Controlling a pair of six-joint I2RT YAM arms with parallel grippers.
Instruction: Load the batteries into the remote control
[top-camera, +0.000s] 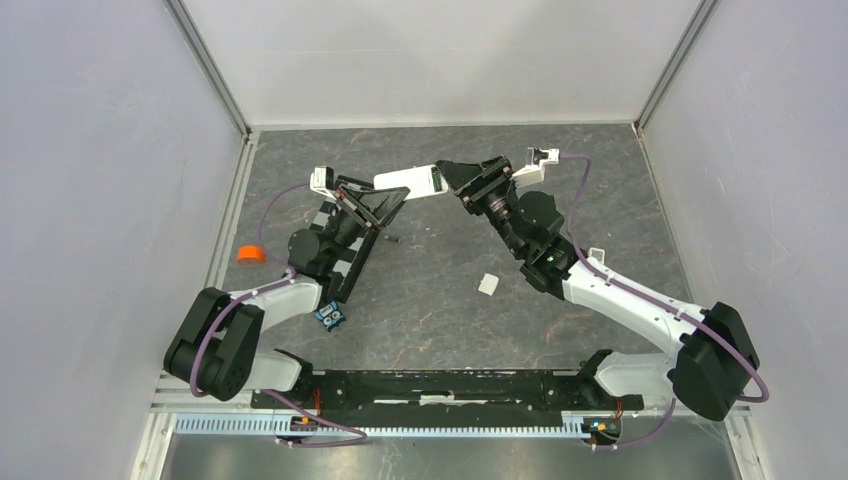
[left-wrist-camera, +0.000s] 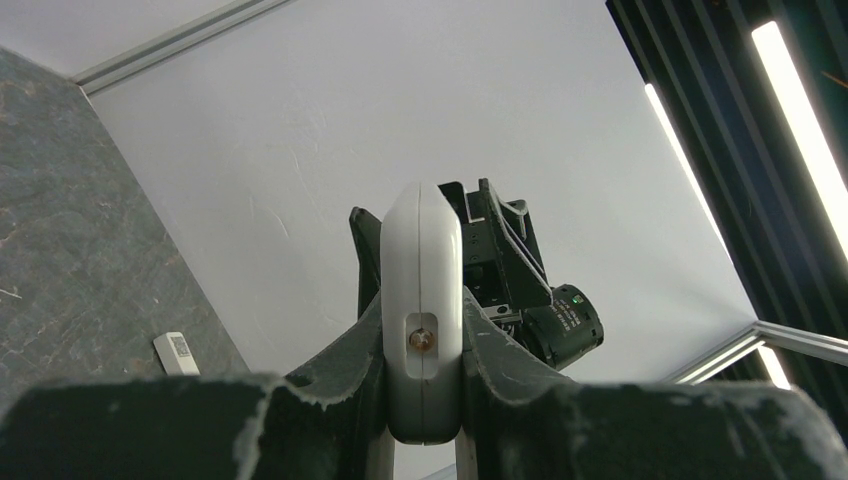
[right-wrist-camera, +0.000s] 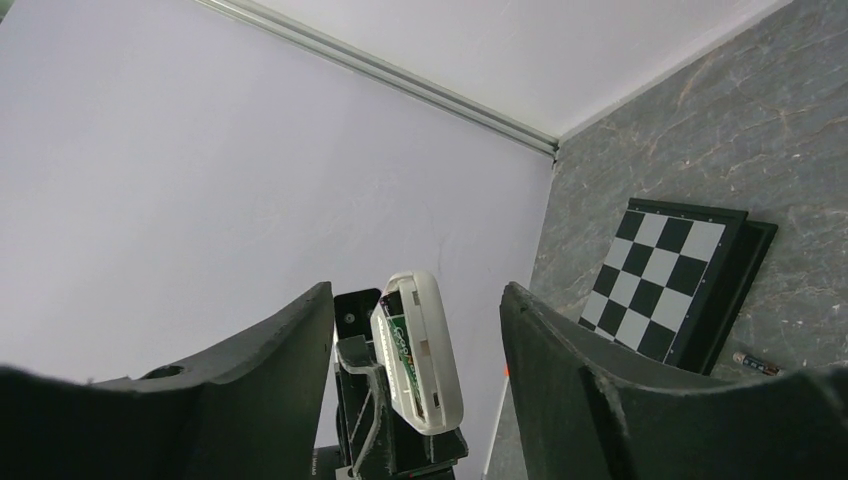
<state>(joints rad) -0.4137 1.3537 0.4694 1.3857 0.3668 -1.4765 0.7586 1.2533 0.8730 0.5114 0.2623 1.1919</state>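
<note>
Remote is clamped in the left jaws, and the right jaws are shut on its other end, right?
Not quite: the right jaws are open, standing clear on either side of the remote, as the right wrist view shows. The left jaws do clamp it.

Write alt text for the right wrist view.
The white remote, back cover off and green showing inside, stands held in the left gripper, framed by the right gripper's open fingers. Behind, a chessboard lies on the grey table with a battery beside it.

Chessboard (top-camera: 352, 262) largely beneath the left arm (top-camera: 290, 295); battery (right-wrist-camera: 757, 360) markings too small.
</note>
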